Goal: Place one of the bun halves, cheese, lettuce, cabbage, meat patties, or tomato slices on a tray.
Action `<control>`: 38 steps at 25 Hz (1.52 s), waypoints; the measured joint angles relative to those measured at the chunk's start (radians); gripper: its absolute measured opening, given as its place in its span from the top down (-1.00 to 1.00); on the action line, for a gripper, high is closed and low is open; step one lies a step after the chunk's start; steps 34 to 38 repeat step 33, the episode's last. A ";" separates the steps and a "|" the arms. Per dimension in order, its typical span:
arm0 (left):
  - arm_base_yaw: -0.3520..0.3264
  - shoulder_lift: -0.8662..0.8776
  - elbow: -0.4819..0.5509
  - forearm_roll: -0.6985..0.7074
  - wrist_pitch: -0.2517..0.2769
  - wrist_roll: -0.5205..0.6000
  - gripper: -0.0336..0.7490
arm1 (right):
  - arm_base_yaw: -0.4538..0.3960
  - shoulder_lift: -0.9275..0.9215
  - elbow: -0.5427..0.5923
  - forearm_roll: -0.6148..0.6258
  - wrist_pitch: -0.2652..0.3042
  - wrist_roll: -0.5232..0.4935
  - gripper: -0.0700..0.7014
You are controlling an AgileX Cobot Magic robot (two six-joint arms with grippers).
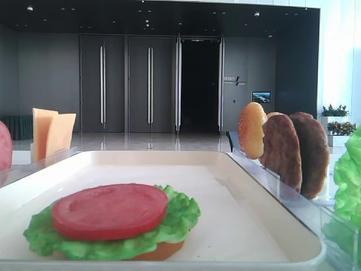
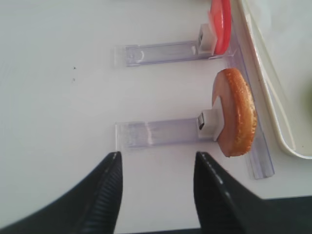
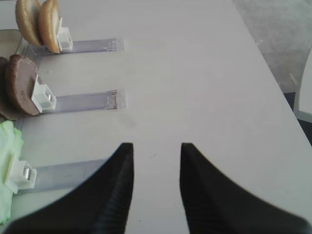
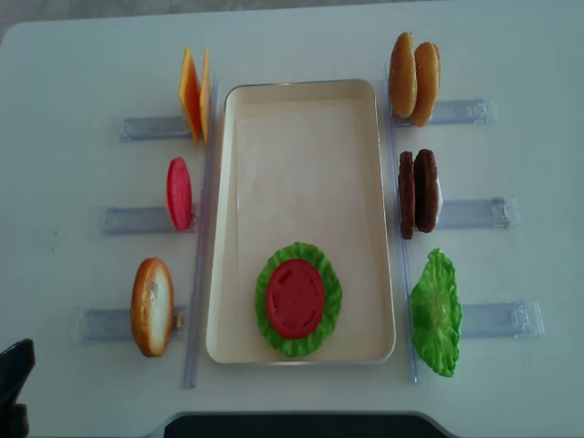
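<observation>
My left end effector [image 2: 156,163] gapes empty; the golden-orange round bun half [image 2: 235,112] stands ahead-right: straddle its edges squarely.

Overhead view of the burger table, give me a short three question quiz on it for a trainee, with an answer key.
1. True or false: the tomato slice in the tray lies on lettuce.
2. How many meat patties stand in the rack right of the tray?
3. Which stands nearest the left gripper? A cheese B bun half C spare lettuce leaf

Key: 1 true; 2 two; 3 B
</observation>
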 joint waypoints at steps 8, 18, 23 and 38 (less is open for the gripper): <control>0.000 -0.139 0.006 -0.009 0.001 0.002 0.16 | 0.000 0.000 0.000 0.000 0.000 0.000 0.22; 0.000 -0.200 0.006 -0.007 0.002 0.002 0.17 | 0.000 0.000 0.000 0.000 0.000 0.000 0.22; 0.000 -0.200 0.006 -0.006 0.002 0.002 0.21 | 0.000 0.000 0.000 0.000 0.000 0.000 0.22; 0.000 -0.200 0.006 -0.006 0.002 0.002 0.21 | 0.000 0.000 0.000 0.000 0.000 0.000 0.22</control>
